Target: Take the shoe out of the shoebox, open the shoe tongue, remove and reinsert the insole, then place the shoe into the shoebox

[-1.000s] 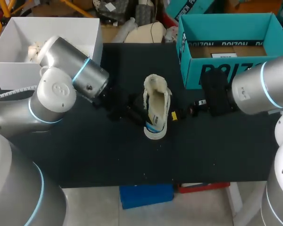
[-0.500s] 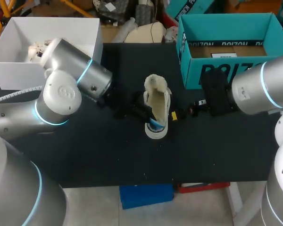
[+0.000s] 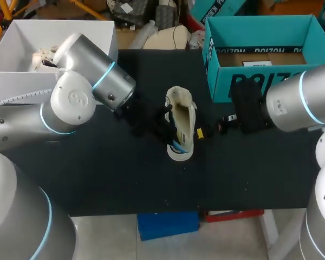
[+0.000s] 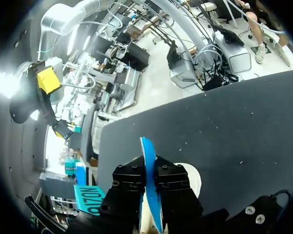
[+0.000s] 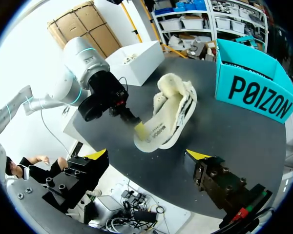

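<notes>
One cream shoe (image 3: 180,125) lies at the middle of the frame on the black desk (image 3: 97,179), apart from the teal shoebox (image 3: 260,81) at upper right. Your left fingers (image 4: 129,178) pinch the thin blue insole (image 4: 147,151) at the shoe's lower end. Expect the insole to be light, floppy and slick, so hold its edge firmly. The shoe looks soft and light and may tip. Your right fingers (image 5: 98,155) are spread wide, holding nothing, well above the desk, to the right of the shoe.
</notes>
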Controlling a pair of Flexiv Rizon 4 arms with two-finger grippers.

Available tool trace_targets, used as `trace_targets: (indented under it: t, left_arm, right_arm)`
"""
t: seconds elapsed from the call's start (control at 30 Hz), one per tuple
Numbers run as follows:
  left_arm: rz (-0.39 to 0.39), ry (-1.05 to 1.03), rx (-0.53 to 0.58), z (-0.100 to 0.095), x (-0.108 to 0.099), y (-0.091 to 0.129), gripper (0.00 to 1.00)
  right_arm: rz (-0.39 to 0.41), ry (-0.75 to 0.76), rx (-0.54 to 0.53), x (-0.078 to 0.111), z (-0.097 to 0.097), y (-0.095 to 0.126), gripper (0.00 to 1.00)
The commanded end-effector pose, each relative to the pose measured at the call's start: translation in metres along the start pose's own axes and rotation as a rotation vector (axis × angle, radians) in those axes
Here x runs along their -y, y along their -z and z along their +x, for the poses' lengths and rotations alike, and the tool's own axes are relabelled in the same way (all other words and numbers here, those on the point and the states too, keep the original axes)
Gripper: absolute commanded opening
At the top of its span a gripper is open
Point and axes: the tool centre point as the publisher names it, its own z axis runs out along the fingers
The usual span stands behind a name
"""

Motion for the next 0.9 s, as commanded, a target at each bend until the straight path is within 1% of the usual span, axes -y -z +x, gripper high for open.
trace_targets:
  t: [0.03, 0.13, 0.3, 0.67, 0.9]
  left_arm:
    - [-0.020, -0.006, -0.017, -0.002, 0.009, 0.006, 0.00]
    - [-0.022, -0.010, -0.012, -0.003, 0.013, 0.005, 0.00]
    - [-0.026, -0.011, -0.011, -0.002, 0.013, 0.003, 0.00]
    - [-0.067, 0.002, 0.032, 0.003, -0.017, -0.002, 0.00]
    - [-0.083, 0.004, 0.036, 0.000, -0.028, -0.007, 0.00]
  right_arm:
    - [0.001, -0.001, 0.002, 0.000, 0.001, -0.001, 1.00]
    - [0.001, -0.001, 0.002, 0.000, 0.001, -0.001, 1.00]
    - [0.001, -0.001, 0.002, 0.000, 0.001, -0.001, 1.00]
    - [0.001, -0.001, 0.002, 0.000, 0.001, -0.001, 1.00]
    - [0.001, -0.001, 0.002, 0.000, 0.001, -0.001, 1.00]
